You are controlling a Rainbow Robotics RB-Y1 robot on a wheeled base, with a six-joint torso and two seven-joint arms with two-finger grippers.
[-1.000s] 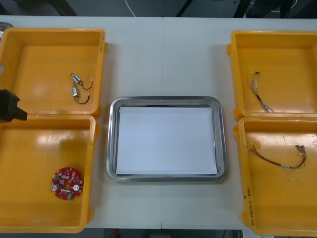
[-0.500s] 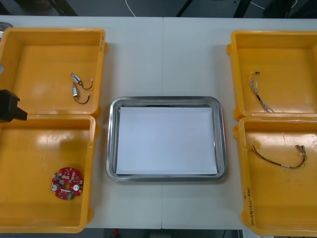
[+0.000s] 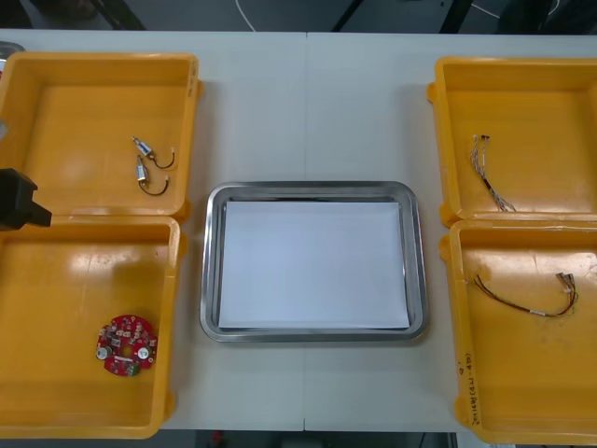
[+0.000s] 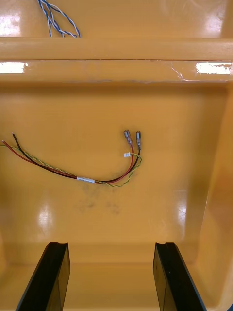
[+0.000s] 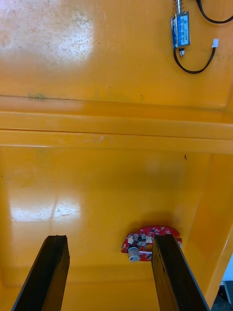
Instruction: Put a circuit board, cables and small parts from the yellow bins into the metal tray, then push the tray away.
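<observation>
The left jaws stand apart over a yellow plastic bin (image 5: 97, 194), near its round red circuit board (image 5: 143, 240). The right jaws, apart too, hang over a red-and-yellow cable (image 4: 85, 179).

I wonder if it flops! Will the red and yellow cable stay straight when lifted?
Probably droops: the red and yellow cable is thin and lies loosely curved in its yellow bin. Likely very light. Its thin wires might slip from the right gripper, open over that bin.
</observation>
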